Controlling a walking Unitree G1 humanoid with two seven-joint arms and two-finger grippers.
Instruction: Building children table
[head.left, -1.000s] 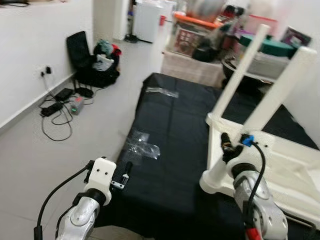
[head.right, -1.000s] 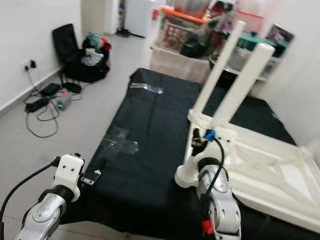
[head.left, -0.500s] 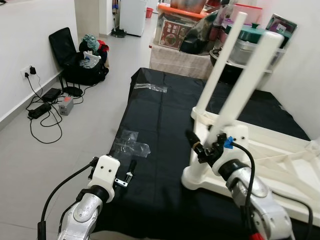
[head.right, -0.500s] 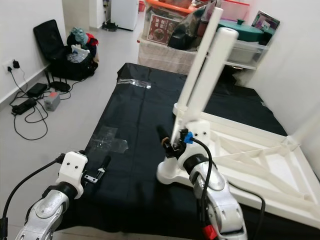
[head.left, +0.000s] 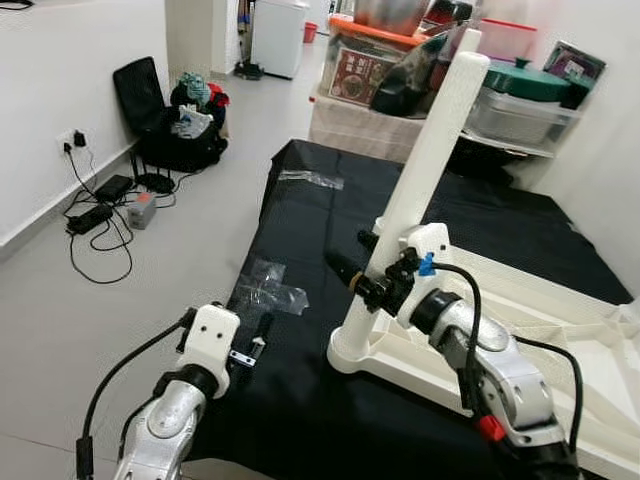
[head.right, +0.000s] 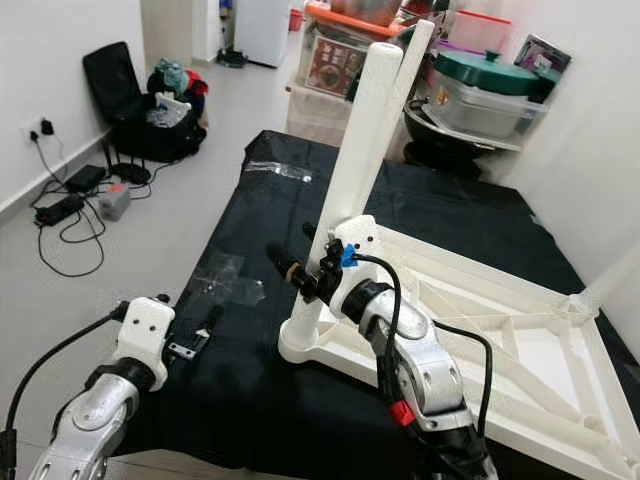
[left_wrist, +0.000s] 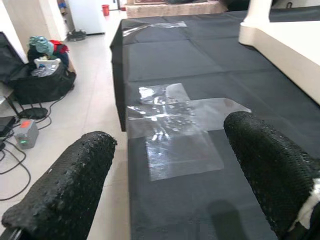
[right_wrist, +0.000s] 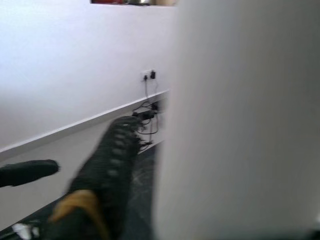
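Left eye view: a white children's table (head.left: 560, 330) lies upside down on a black cloth (head.left: 330, 230) spread over a low platform, its underside frame facing up. Its near corner leg (head.left: 415, 205), a round white post, stands upright from the frame close to the cloth's front half.

The right gripper (head.left: 358, 275) reaches in from the lower right on its silver arm and sits at the lower part of that leg. One black finger (head.left: 345, 268) juts out past the leg's left side toward the open cloth; a second finger (head.left: 368, 240) shows just above it against the post. In the right wrist view the white leg (right_wrist: 240, 120) looms right beside a black finger (right_wrist: 107, 160). Whether the fingers actually clamp the leg cannot be told.

The left gripper (left_wrist: 185, 170) hovers low at the cloth's near left edge, its two black fingers spread wide with nothing between them. Ahead of it, crinkled clear plastic wrap (left_wrist: 175, 120) lies flat on the cloth. A second strip of clear plastic (head.left: 310, 180) rests near the cloth's far end.

On the floor to the left, a black bag (head.left: 185, 125) stuffed with clothing sits by the wall near tangled cables (head.left: 100, 215). Storage boxes (head.left: 380, 60) crowd the background.
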